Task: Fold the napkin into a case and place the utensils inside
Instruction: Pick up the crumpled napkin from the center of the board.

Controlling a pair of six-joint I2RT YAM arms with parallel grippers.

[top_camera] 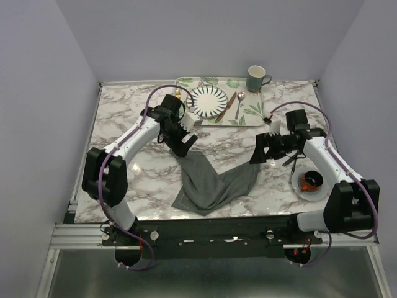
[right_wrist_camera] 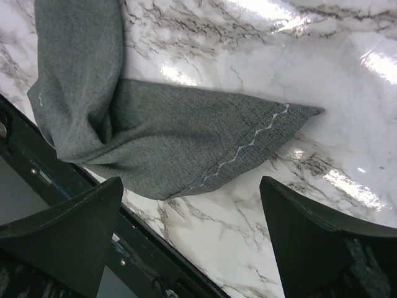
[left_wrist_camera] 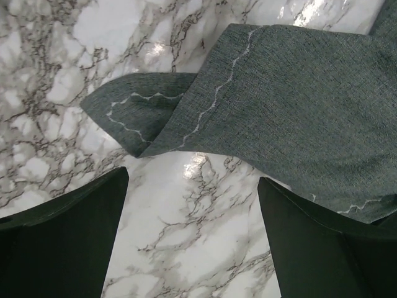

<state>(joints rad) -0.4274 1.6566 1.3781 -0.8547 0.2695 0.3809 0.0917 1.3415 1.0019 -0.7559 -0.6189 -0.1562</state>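
On the marble table (top_camera: 124, 118), the rumpled napkin (top_camera: 211, 183), seemingly loose, between left gripper (left_wrist_camera: 193, 179) and right gripper (right_wrist_camera: 192, 181), both wide apart.

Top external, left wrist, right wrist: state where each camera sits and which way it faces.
Top external: high behind the robot, looking down on the marble table; left gripper and right gripper show, both open.
Left wrist: on the left arm, looking down at a napkin corner; its two fingers show.
Right wrist: on the right arm, looking down at another corner by the table edge; its fingers show.
Shared: all three see the crumpled napkin.
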